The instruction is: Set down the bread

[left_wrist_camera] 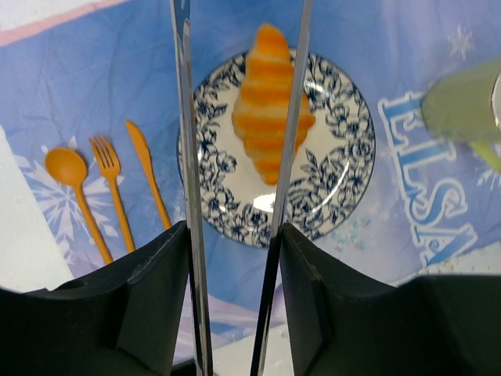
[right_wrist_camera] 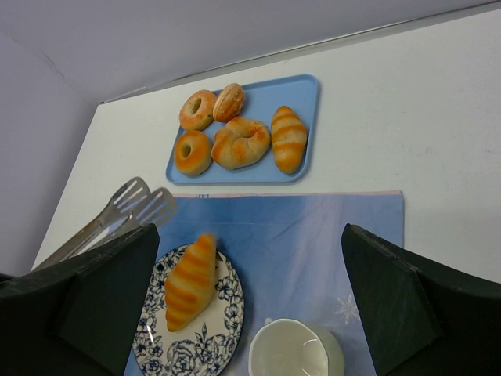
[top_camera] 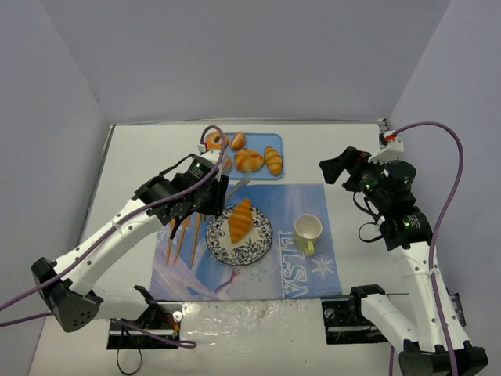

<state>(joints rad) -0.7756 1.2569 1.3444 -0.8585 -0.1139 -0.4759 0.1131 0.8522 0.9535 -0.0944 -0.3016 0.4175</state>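
A striped bread roll (top_camera: 240,219) lies on the blue floral plate (top_camera: 254,249), also in the left wrist view (left_wrist_camera: 272,102) and the right wrist view (right_wrist_camera: 189,282). My left gripper (top_camera: 205,196) (left_wrist_camera: 233,235) is shut on metal tongs (top_camera: 239,182) (left_wrist_camera: 186,157). The tong arms are spread and empty, raised above the plate's far left side, apart from the roll (right_wrist_camera: 125,207). My right gripper (top_camera: 333,168) (right_wrist_camera: 249,235) is open and empty, raised at the right of the placemat.
A blue tray (top_camera: 262,139) (right_wrist_camera: 305,90) with several breads sits behind the blue placemat (top_camera: 297,204). A pale green cup (top_camera: 307,229) (right_wrist_camera: 293,348) stands right of the plate. An orange spoon, fork and knife (top_camera: 182,235) (left_wrist_camera: 109,180) lie left of it.
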